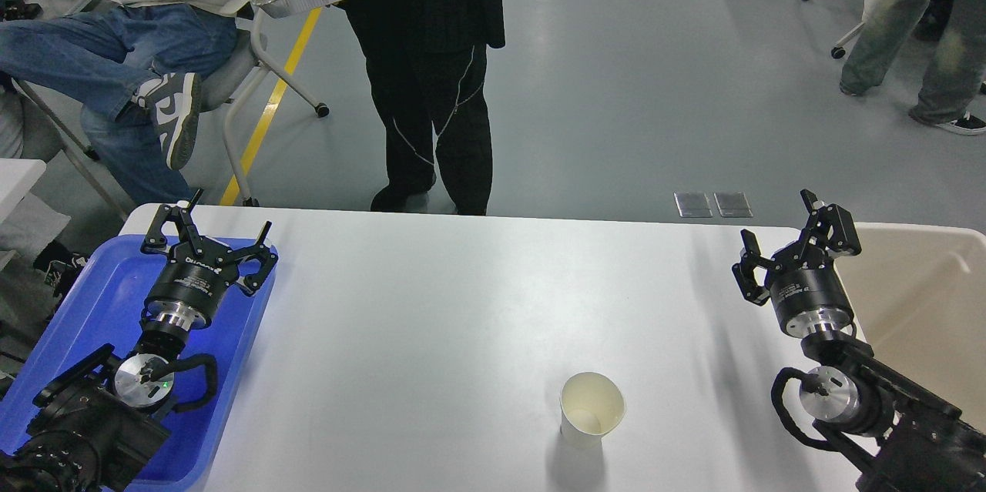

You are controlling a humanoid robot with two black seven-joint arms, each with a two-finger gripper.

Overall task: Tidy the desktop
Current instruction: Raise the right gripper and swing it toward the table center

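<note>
Left gripper [223, 229] jaws spread, right gripper [778, 229] jaws spread

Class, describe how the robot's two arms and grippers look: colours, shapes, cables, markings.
Both arms are black with silver metal wrist rings and looping black cables. The left gripper and right gripper are black, two-fingered, on cylindrical bodies with small white lettering, too small to read.

The desktop [431, 307] lies bare between the blue tray at left and the beige bin at right; only a paper cup [591, 409] stands upright near right of centre.
</note>
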